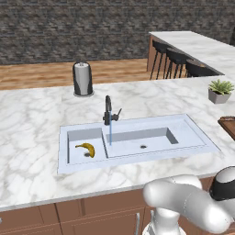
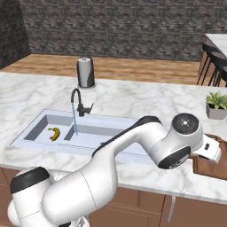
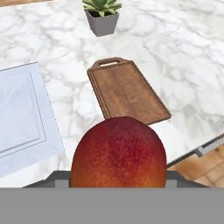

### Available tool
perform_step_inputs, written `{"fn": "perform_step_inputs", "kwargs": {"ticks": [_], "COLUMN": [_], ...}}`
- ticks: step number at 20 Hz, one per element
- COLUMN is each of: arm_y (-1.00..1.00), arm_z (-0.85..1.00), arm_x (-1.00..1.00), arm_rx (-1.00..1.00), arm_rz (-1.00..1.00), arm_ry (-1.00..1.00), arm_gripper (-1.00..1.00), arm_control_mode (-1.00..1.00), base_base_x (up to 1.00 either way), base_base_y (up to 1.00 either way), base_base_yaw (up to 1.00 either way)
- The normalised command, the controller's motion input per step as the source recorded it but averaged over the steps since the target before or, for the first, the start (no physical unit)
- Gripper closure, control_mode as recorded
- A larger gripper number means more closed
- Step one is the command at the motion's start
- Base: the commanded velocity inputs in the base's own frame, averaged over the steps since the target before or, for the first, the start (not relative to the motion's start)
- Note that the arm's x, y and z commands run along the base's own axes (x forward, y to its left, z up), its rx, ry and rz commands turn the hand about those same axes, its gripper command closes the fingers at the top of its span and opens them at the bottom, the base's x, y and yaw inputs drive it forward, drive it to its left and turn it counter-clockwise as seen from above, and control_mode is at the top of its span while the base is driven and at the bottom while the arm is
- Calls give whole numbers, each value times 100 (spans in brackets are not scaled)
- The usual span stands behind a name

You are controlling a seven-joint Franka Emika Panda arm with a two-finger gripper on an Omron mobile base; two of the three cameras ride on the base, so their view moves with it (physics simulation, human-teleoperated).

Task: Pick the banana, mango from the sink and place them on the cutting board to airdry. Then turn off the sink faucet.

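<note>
Presently the fingers are clamped on the mango [image 3: 118, 151], which fills the lower middle of the hand view and hides the tips themselves. Beneath and beyond it lies the cutting board [image 3: 127, 94], flat on the bench near the right end, its handle toward the potted plant [image 3: 102, 15] at the back edge. The sink [image 3: 19, 116] sits just left of the board, apart from it.

Risk, as judged: the mango is round and smooth. Released from this height, or near the board's front rim, it could roll off onto the bench or over the front edge.

In the right base view the arm reaches far right, elbow high, wrist bent down over the cutting board [image 2: 213, 166].

The banana [image 1: 86, 148] lies in the smaller left compartment, beside its drain. The sink faucet [image 1: 109, 111] runs, a blue stream falling into the basin.
</note>
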Motion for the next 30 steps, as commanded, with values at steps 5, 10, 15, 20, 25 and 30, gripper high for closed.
{"fn": "perform_step_inputs", "kwargs": {"ticks": [5,10,15,20,25,30], "arm_y": [-3,-15,-20,-34,-34,-25], "arm_z": [-27,-15,-14,-10,-10,0], "arm_x": [28,33,28,25,34,35], "arm_rx": [0,0,0,0,1,1], "arm_rz": [4,2,3,5,5,2], "arm_ry": [6,3,2,0,0,4], "arm_gripper": [100,100,100,100,100,100], "arm_control_mode": [-100,-100,-100,-100,-100,-100], "base_base_x": [0,0,0,0,0,0], "base_base_y": [0,0,0,0,0,0], "base_base_yaw": [0,0,0,0,0,0]}}
